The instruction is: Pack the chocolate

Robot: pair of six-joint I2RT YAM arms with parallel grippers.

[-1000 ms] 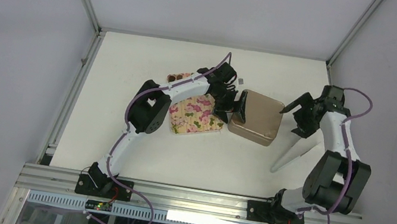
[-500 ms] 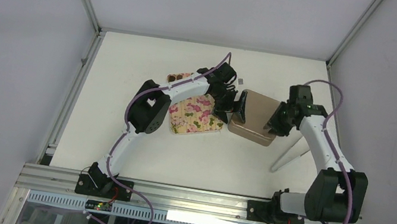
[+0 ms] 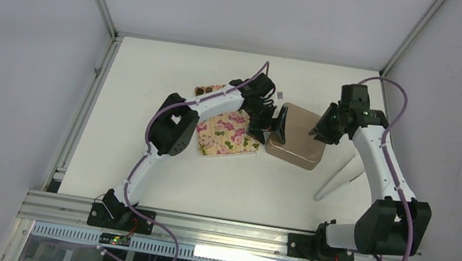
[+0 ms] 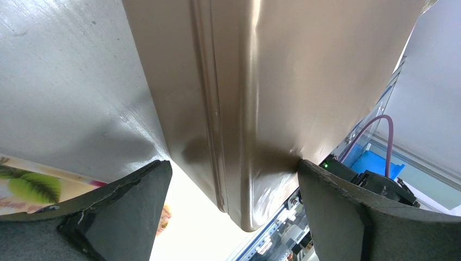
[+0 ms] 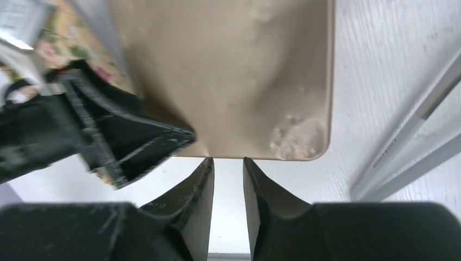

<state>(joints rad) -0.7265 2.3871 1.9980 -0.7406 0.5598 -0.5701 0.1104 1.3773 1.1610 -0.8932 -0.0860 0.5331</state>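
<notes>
Seemingly clamping it, the left claw (image 3: 270,125) straddles the box's (image 3: 300,140) left edge; the right claw (image 5: 228,163) — almost pressed together, pinching nothing — hangs by its right edge. Farther left, the chocolate (image 3: 205,89) lies on the desk (image 3: 144,89).

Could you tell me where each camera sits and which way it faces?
Top external: fixed above and behind the arms, looking down on the table; both arms show, bases at the bottom.
Left wrist: on the left arm, looking along the left gripper at the box corner between its fingers.
Right wrist: on the right arm, looking down past the right gripper at the box's near edge.
Shared: both wrist views show the box; the right wrist view catches the left gripper.
</notes>
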